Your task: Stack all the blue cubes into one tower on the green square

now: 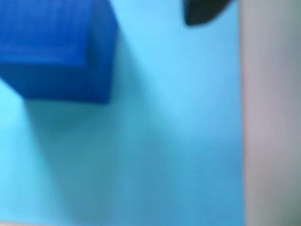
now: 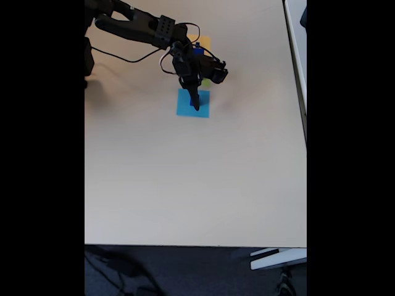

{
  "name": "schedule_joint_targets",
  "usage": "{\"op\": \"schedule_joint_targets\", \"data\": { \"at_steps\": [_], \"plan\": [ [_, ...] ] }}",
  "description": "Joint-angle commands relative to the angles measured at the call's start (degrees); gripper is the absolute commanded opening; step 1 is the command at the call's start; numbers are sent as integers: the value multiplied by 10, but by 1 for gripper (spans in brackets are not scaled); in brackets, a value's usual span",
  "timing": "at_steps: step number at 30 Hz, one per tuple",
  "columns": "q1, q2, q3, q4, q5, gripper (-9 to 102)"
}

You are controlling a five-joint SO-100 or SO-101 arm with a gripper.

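The pincer (image 2: 196, 106) hangs low over the light-blue square (image 2: 192, 103) on the table (image 2: 185, 185), positioned, apparently, to grasp the blue cube (image 1: 56, 47) resting there; its opening cannot be told; the green square (image 2: 206, 81) lies just beyond

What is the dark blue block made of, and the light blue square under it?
The blue cube looks like solid matte plastic or foam: flat faces, no shine; the blur hides more. The light blue square looks like paper: flat on the table, thin, dull.
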Motion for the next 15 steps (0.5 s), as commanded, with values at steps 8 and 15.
{"op": "schedule_joint_targets", "data": {
  "at_steps": [8, 15],
  "plan": [
    [16, -2, -11, -24, -14, 39],
    [17, -12, -10, -33, -12, 39]
  ]
}}
